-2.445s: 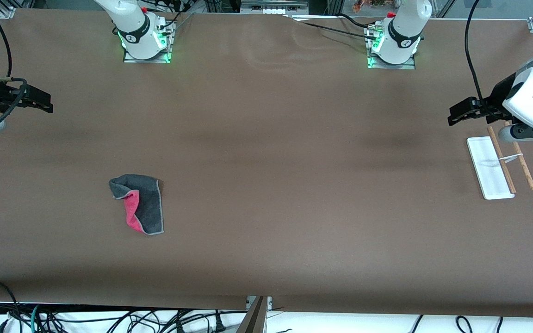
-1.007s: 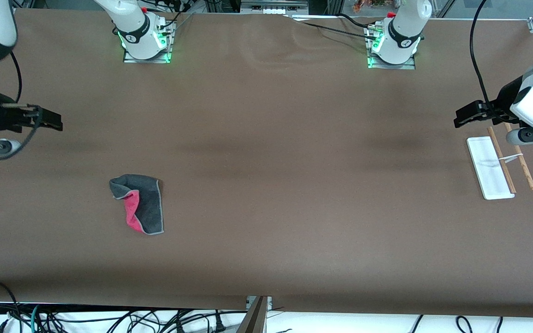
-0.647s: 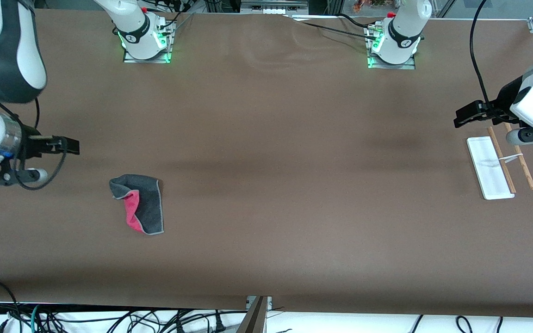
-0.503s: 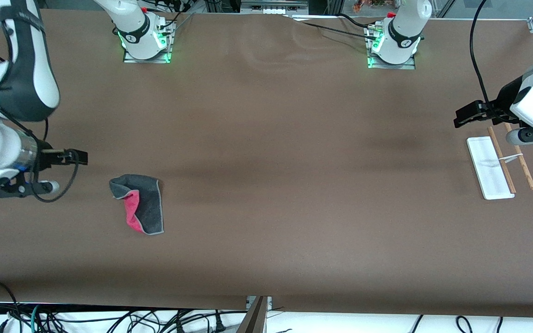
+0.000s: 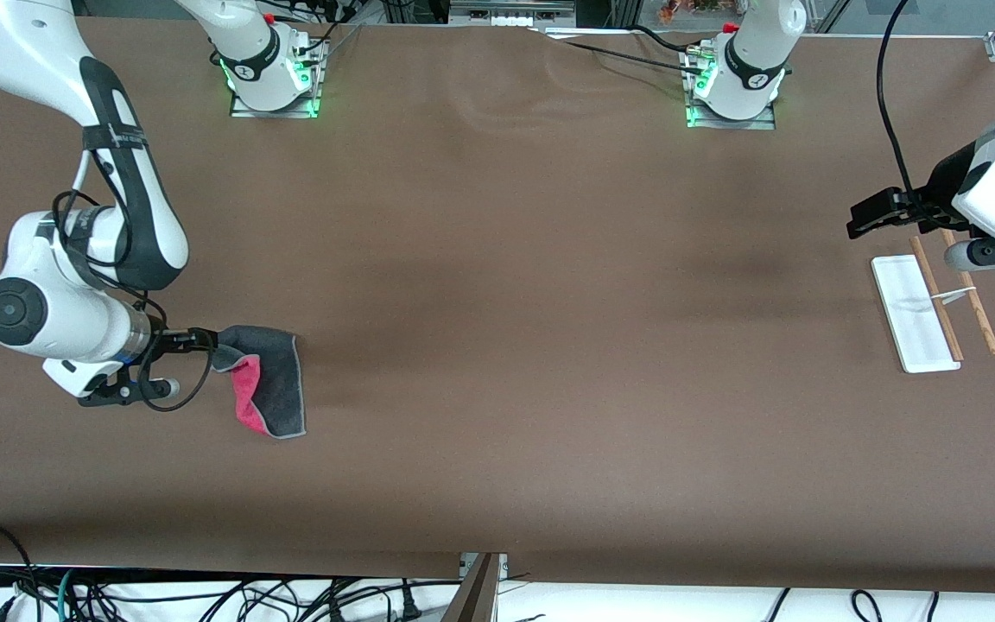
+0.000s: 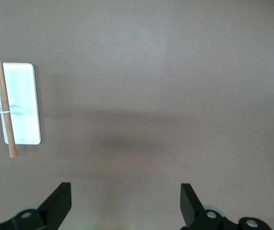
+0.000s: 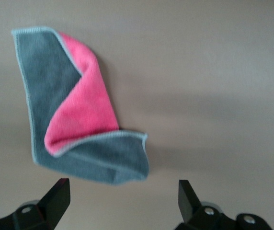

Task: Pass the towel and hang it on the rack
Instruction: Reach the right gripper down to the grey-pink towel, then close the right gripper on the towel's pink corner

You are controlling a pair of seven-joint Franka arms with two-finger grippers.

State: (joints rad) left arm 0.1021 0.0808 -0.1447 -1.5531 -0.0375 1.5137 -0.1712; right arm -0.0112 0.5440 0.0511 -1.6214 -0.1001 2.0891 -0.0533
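While the towel (image 5: 266, 382) lies crumpled on the brown table (image 5: 497, 345) toward my right arm's end, it sits nearer the front camera than everything else I see, dark grey with a pink-red fold turned up and light stitching along its edge. My right gripper (image 5: 204, 341) is coming down toward the towel's corner, the one toward my right arm's end of the table; in the right wrist view its fingers (image 7: 55, 196) are spread wide, with nothing between them and the towel's grey corner just ahead of their tips. Well apart from the towel, toward my left arm's end, the rack (image 5: 916, 315) stands on its flat white base with two thin wooden rods. My left gripper (image 5: 873, 216) waits above the table just beside the rack, fingers (image 6: 58, 206) spread wide and holding nothing
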